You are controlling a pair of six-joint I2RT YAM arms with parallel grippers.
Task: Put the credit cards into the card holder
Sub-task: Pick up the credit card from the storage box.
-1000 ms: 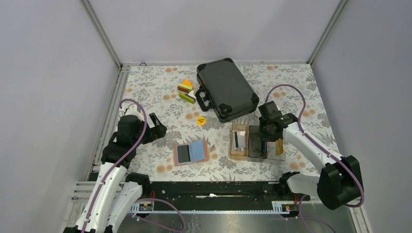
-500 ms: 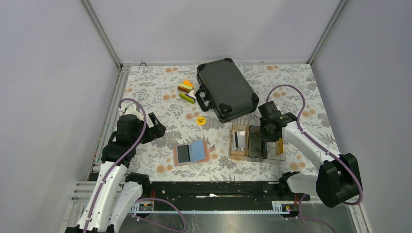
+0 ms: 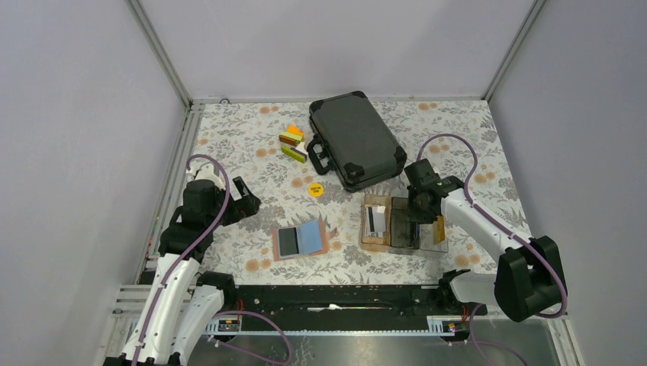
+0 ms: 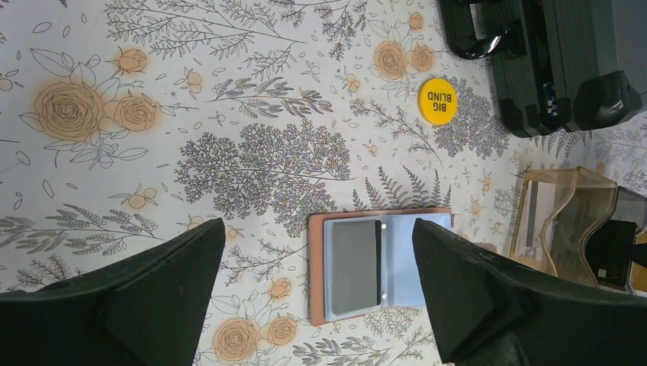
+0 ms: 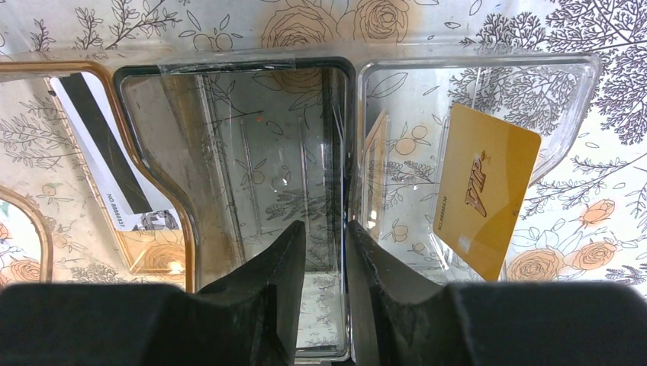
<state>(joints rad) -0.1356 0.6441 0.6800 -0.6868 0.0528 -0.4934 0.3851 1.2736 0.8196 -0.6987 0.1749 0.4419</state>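
Observation:
The card holder (image 3: 300, 240) lies open on the table, salmon-pink outside and blue-grey inside, with a dark card (image 4: 355, 267) in its left pocket. My left gripper (image 3: 248, 200) hovers open and empty to the holder's left, and in its wrist view the holder (image 4: 317, 267) lies between its fingers. My right gripper (image 3: 418, 212) is down in the clear tray (image 3: 404, 245), jaws narrowly apart astride the wall between the middle and right compartments. An orange-yellow card (image 5: 481, 191) leans in the right compartment. A white-grey card with a black stripe (image 5: 114, 168) lies in the left one.
A black hard case (image 3: 355, 141) stands behind the tray. A round yellow disc (image 3: 315, 189) lies between case and holder. Coloured blocks (image 3: 292, 143) sit at the back. The enclosure walls close in left and right.
Almost nothing. Both arms shifted only very slightly, and the right gripper stays in the tray.

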